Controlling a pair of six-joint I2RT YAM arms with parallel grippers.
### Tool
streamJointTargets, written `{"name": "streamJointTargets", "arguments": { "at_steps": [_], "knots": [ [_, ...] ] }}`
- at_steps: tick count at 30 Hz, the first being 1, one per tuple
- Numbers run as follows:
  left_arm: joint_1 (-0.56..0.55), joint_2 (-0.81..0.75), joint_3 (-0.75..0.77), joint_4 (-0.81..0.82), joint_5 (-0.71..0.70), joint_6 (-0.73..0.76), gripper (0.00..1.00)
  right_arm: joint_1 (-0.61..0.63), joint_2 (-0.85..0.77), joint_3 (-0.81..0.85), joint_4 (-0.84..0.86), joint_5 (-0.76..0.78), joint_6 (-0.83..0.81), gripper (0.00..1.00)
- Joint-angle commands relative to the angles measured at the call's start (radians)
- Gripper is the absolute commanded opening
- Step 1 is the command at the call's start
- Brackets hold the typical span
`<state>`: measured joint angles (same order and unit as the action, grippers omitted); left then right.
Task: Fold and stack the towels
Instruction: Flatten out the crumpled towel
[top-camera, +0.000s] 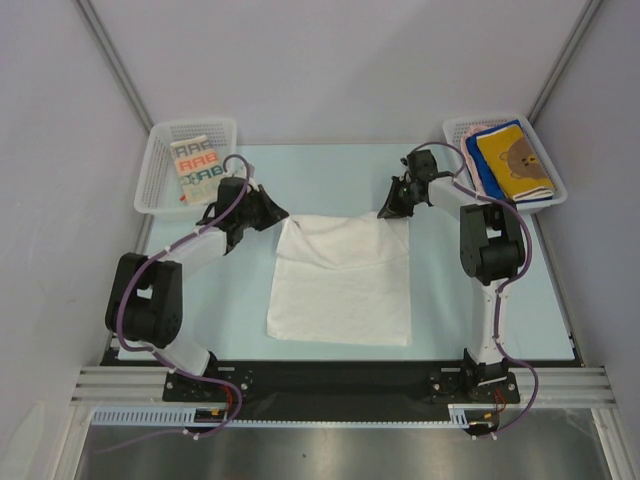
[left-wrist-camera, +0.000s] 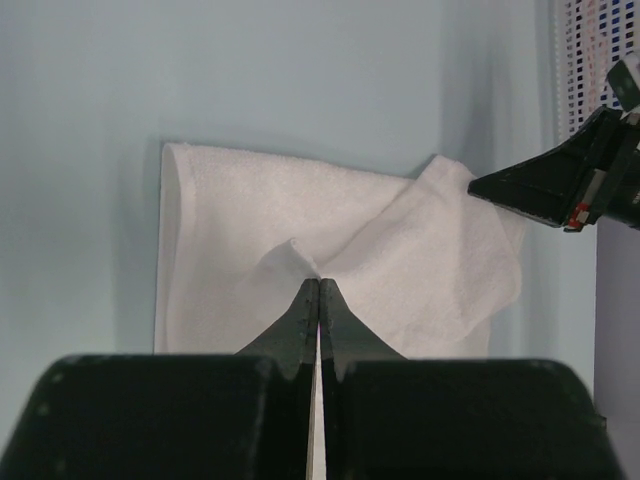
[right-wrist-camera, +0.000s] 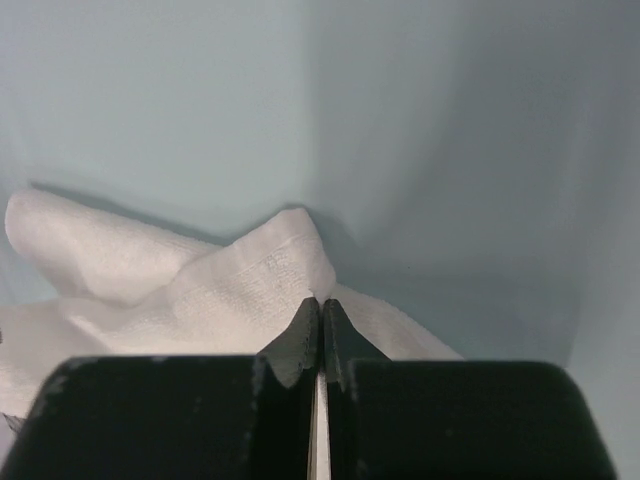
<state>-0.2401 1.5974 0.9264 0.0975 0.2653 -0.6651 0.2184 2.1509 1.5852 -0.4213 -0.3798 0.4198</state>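
A plain white towel (top-camera: 345, 285) lies spread in the middle of the table, its far edge lifted and rumpled. My left gripper (top-camera: 282, 213) is shut on the towel's far left corner. In the left wrist view the cloth (left-wrist-camera: 400, 260) peaks up at the closed tips (left-wrist-camera: 319, 283). My right gripper (top-camera: 385, 212) is shut on the far right corner. In the right wrist view the towel (right-wrist-camera: 200, 285) bunches up against the closed tips (right-wrist-camera: 320, 302). The cream lettered towel (top-camera: 195, 168) lies in the left basket. A yellow bear towel (top-camera: 515, 158) lies on a blue one (top-camera: 478, 160) in the right basket.
A white mesh basket (top-camera: 150, 178) stands at the far left corner of the pale blue table (top-camera: 330, 172), and another basket (top-camera: 455, 128) at the far right. Grey walls close in the back and both sides. The other arm's gripper (left-wrist-camera: 545, 185) shows in the left wrist view.
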Motion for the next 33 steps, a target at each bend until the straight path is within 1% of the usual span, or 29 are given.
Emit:
{"name": "streamJointTargets", "arguments": {
  "at_steps": [1,5,9,13,17,21,23,24,30,33],
  "knots": [
    [-0.007,0.001,0.066,0.083,0.022,0.012,0.00,0.001,-0.039,0.033,0.004,0.028,-0.010,0.00],
    [-0.004,-0.007,0.109,0.108,0.020,0.048,0.00,-0.019,-0.126,0.025,0.033,0.079,-0.003,0.00],
    [0.015,-0.004,0.198,0.145,0.020,0.094,0.00,-0.051,-0.233,0.022,0.094,0.122,0.011,0.00],
    [0.025,0.015,0.281,0.220,0.028,0.149,0.00,-0.065,-0.342,0.018,0.206,0.168,0.019,0.00],
    [0.033,0.078,0.386,0.306,0.081,0.183,0.00,-0.068,-0.371,0.018,0.308,0.208,0.022,0.00],
    [0.044,0.174,0.498,0.363,0.098,0.209,0.00,-0.070,-0.349,0.047,0.406,0.229,0.016,0.00],
    [0.056,0.209,0.537,0.376,0.115,0.210,0.00,-0.071,-0.317,0.080,0.409,0.240,0.004,0.00],
    [0.061,0.226,0.570,0.384,0.123,0.206,0.00,-0.074,-0.304,0.096,0.441,0.239,0.001,0.00],
    [0.088,0.346,0.699,0.396,0.143,0.183,0.00,-0.085,-0.192,0.254,0.426,0.234,-0.009,0.00],
    [0.097,0.397,0.767,0.396,0.150,0.174,0.00,-0.088,-0.137,0.301,0.426,0.231,-0.009,0.00]
  ]
}}
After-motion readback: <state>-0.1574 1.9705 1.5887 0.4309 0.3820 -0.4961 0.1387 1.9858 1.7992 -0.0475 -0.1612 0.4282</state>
